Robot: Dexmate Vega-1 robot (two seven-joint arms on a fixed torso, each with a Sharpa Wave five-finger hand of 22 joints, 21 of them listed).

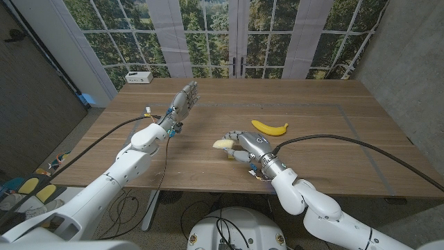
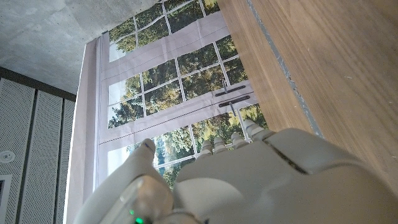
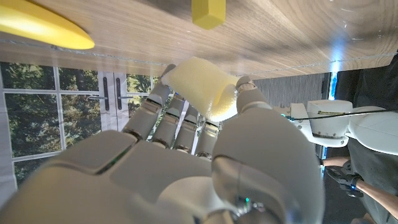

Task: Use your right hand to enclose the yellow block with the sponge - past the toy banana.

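- Right hand (image 1: 241, 146), nearest the table's near edge around its middle, grips a pale yellow soft sponge (image 1: 223, 144); in the right wrist view the sponge (image 3: 200, 86) sits pinched between the thumb and the other fingers (image 3: 163, 109).
- Small yellow block (image 3: 208, 12) shows in the right wrist view, standing on the wooden table (image 3: 280, 31) just past the sponge and apart from it; in the head view a bit of it shows by the right hand's fingers.
- Yellow toy banana (image 1: 270, 128) lies on the table just beyond the right hand, toward the far edge, not touching it.
- Left hand (image 1: 182, 103) is raised over the table's left part, well apart from the sponge, fingers extended and holding nothing.
- White box (image 1: 139, 77) rests at the far left corner.
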